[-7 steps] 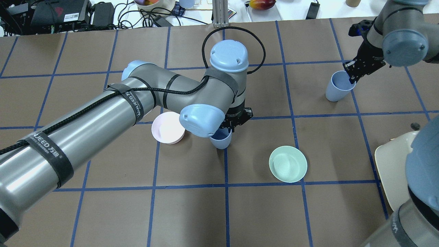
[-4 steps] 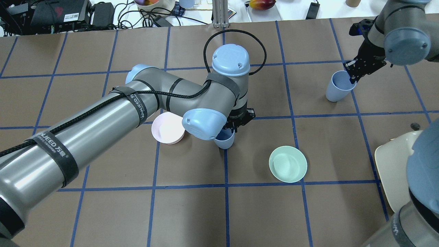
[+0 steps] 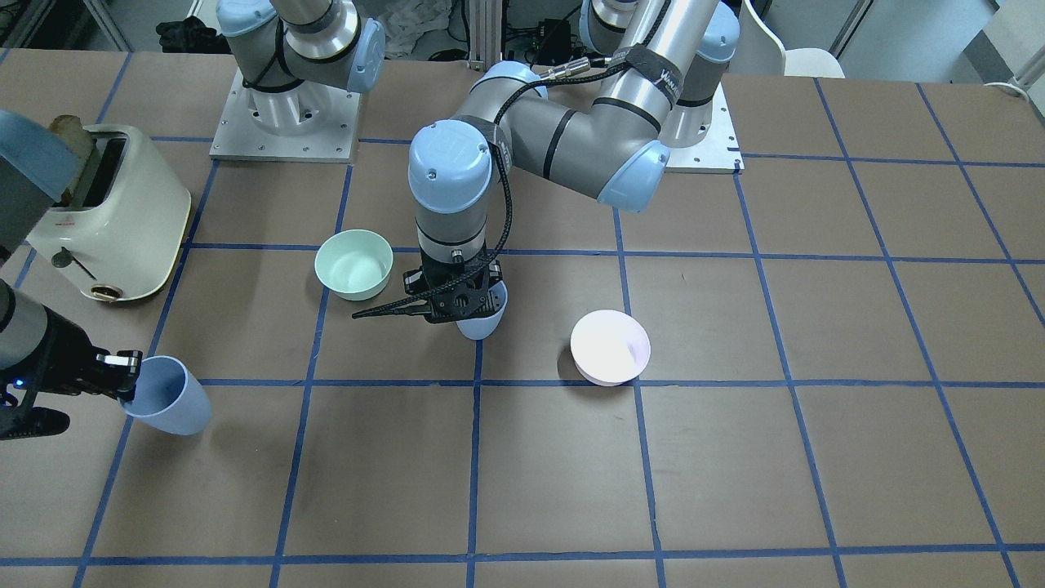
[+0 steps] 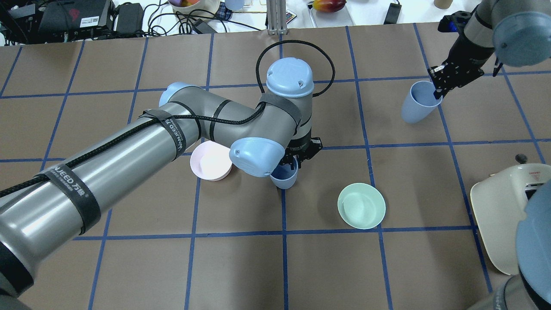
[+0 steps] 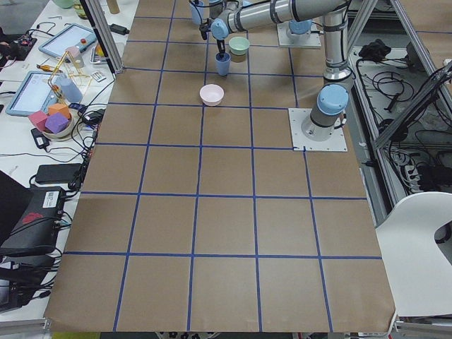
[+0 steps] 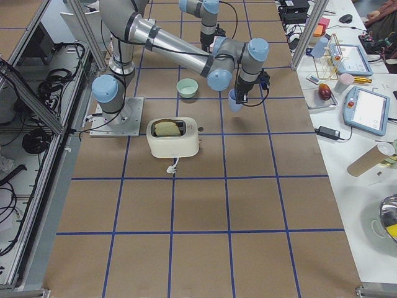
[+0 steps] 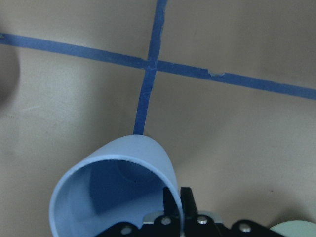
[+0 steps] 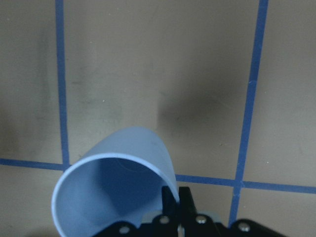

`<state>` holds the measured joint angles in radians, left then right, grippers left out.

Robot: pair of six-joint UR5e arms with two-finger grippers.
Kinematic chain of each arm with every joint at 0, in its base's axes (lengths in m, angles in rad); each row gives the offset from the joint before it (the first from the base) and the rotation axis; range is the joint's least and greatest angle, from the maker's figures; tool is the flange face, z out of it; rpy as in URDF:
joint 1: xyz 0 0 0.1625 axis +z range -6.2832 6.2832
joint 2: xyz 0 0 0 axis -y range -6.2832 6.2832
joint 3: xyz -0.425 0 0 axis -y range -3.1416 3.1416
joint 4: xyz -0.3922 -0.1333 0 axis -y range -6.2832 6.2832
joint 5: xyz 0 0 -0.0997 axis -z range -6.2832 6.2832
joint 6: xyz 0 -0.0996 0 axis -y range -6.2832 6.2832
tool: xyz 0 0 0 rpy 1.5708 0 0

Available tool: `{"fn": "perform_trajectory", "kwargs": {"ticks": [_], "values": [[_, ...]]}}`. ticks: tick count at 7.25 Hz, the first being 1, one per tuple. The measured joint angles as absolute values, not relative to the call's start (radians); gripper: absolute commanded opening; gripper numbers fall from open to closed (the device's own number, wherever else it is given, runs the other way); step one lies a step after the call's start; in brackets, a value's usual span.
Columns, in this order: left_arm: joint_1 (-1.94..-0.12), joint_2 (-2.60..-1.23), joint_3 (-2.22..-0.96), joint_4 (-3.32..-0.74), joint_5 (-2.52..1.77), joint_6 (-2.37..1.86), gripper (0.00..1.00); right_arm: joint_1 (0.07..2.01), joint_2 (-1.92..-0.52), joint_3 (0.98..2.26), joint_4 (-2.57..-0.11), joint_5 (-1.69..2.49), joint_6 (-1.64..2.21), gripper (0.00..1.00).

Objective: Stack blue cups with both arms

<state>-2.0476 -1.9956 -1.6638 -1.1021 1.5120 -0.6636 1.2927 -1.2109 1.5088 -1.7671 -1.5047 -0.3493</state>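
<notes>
Two pale blue cups are in view. My left gripper (image 4: 296, 162) is starting to open on the rim of one blue cup (image 4: 284, 176), one finger inside and one outside, near the table's middle. That cup also shows in the front view (image 3: 482, 322) and the left wrist view (image 7: 113, 197), and stands on the table. My right gripper (image 4: 439, 87) is shut on the rim of the other blue cup (image 4: 414, 103) at the far right. It holds that cup tilted above the table, as the front view (image 3: 167, 398) and right wrist view (image 8: 113, 192) show.
A pale pink bowl (image 4: 211, 161) sits just left of the left cup. A mint-green bowl (image 4: 360, 206) sits to its lower right. A cream toaster (image 3: 106, 212) stands at the table's right edge. Cables and clutter lie beyond the far edge.
My right gripper has lifted its cup, which shifts up and left in the overhead view. My left gripper has moved slightly right with its cup.
</notes>
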Motion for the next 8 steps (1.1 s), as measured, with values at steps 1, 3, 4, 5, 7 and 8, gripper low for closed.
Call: {"fn": "perform_trajectory", "kwargs": {"ticks": [1,3,4,5,7,8], "values": [[-2.043,-1.993,-1.662,-1.099,1.513,-0.662,1.00,1.303,-1.223,1.468,-1.674,-1.475,-0.336,0.00],[-1.984,-1.951,-1.645,-1.106,1.519,-0.597,1.00,1.347,-1.287,1.429,-1.540,-1.448,-0.317,0.00],[-1.915,-1.917,-1.630,-1.133,1.516,-0.510,1.00,1.393,-1.318,1.427,-1.506,-1.445,-0.283,0.00],[-1.837,-1.881,-1.606,-1.192,1.508,-0.402,1.00,1.456,-1.334,1.427,-1.479,-1.446,-0.235,0.00],[-1.693,-1.803,-1.541,-1.352,1.489,-0.177,1.00,1.570,-1.346,1.427,-1.442,-1.443,-0.096,0.00],[-1.639,-1.760,-1.525,-1.410,1.486,-0.090,1.00,1.630,-1.348,1.428,-1.440,-1.442,-0.028,0.00]]}}
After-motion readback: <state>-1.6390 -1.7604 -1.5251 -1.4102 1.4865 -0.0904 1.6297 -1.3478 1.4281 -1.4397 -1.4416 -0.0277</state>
